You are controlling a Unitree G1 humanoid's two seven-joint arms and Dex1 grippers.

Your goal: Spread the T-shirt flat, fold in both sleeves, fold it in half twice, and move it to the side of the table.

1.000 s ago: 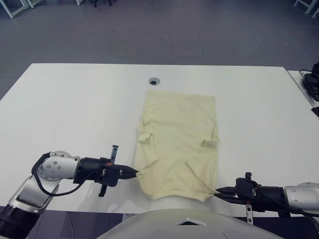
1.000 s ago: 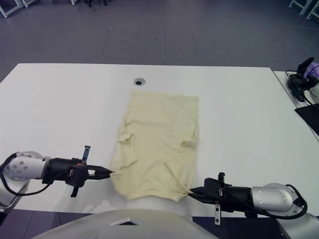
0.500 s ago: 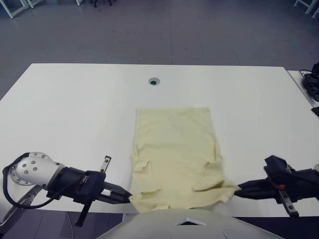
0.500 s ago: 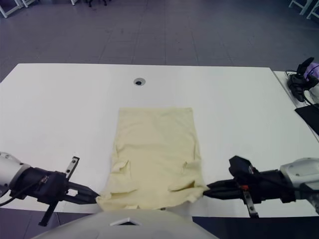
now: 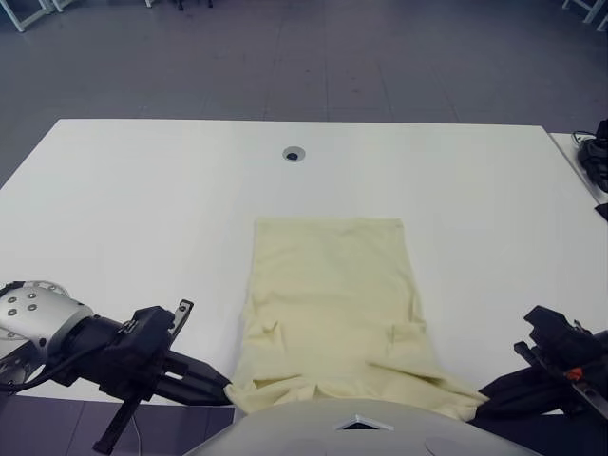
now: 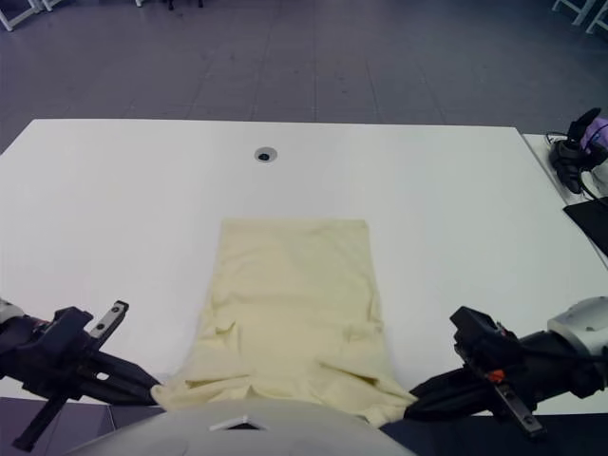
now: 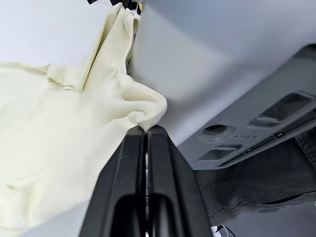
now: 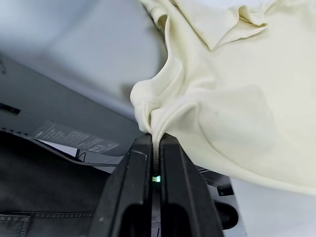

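Our left gripper [image 5: 220, 390] is clenched on the near left corner of the pale yellow cotton T-shirt [image 5: 328, 299], and our right gripper [image 5: 483, 403] on its right corner. The wide white table [image 5: 133, 209] stretches to both sides. We have dragged the shirt nearer, and its collar end is now lifted at the near edge.

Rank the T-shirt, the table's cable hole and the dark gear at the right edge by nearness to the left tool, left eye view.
1. T-shirt, corner pinched in the left tool.
2. Cable hole, far centre.
3. Dark gear, far right.
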